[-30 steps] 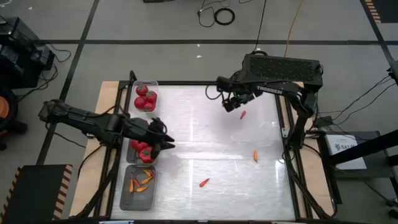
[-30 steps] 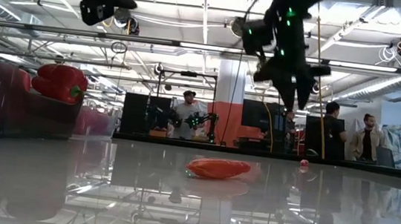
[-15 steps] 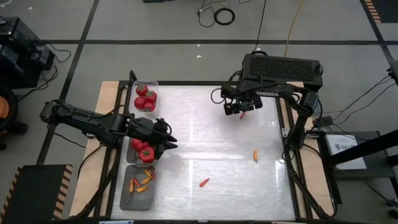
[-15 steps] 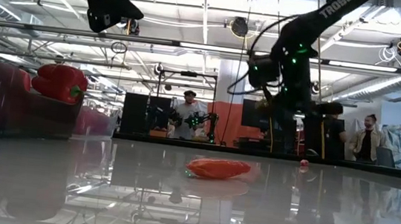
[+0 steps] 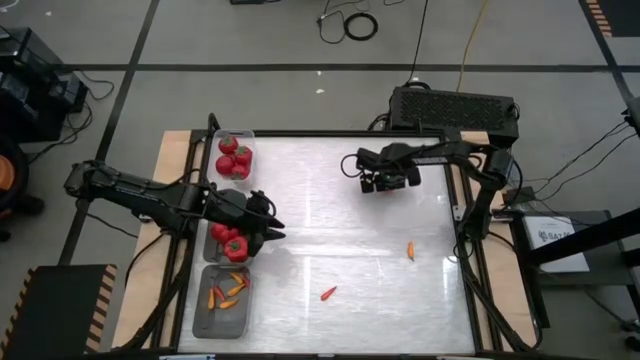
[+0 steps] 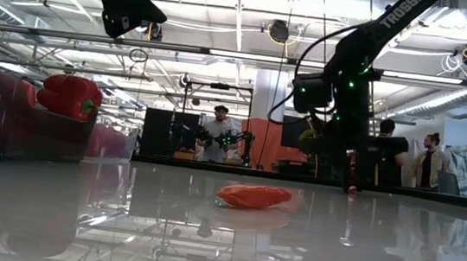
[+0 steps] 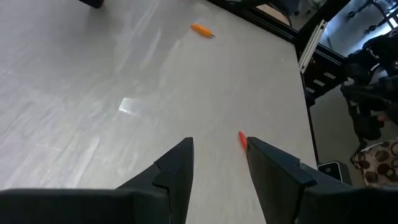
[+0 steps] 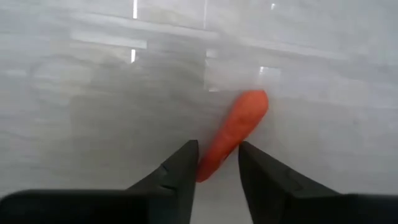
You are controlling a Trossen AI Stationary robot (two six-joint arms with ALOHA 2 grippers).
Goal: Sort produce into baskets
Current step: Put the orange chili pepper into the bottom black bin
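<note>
A small, thin red chili pepper (image 8: 235,132) lies on the pale, glossy table top (image 5: 330,220) near its far right corner, and the right gripper (image 8: 216,163) is lowered over it, its two dark fingers narrowly parted with the pepper's lower end between them; whether the fingers already press on it cannot be told. The left gripper (image 5: 268,228) is held above the table's left side beside the middle clear plastic basket (image 5: 214,243) of red bell peppers (image 5: 232,243), its fingers partly open and nothing between them. A far basket (image 5: 241,145) holds red tomatoes (image 5: 233,158), and a near basket (image 5: 205,316) holds small orange chili peppers (image 5: 228,291). An orange chili (image 5: 410,250) and a red chili (image 5: 328,293) are left on the open table, well apart.
</note>
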